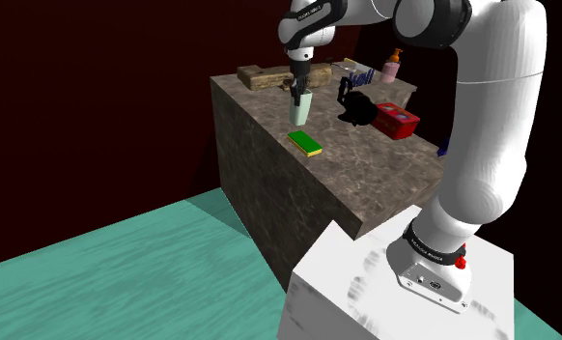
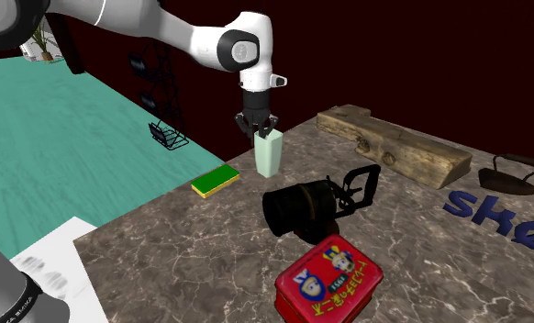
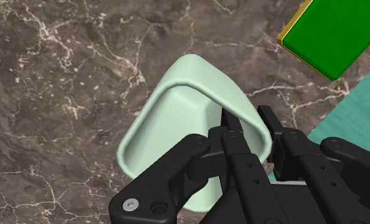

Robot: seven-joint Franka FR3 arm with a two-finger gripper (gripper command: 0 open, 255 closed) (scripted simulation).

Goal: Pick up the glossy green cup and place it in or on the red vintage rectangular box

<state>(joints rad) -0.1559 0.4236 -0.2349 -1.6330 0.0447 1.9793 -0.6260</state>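
Observation:
A pale green cup (image 1: 300,108) (image 2: 270,156) (image 3: 177,127) stands upright on the dark marble counter (image 1: 366,169), near its edge. My black gripper (image 1: 296,95) (image 2: 262,130) (image 3: 250,124) comes straight down on the cup's rim. One finger is inside the cup and the other outside, shut on the wall between them. The red rectangular box (image 1: 397,119) (image 2: 329,280), its lid printed with cartoon figures, lies closed on the counter, apart from the cup.
A green sponge with a yellow side (image 1: 305,143) (image 2: 216,181) (image 3: 330,35) lies beside the cup at the counter edge. A black pot-like object (image 1: 356,108) (image 2: 306,206) sits between cup and box. A wooden block (image 2: 394,147), a dark iron (image 2: 513,174) and a soap bottle (image 1: 392,66) stand farther back.

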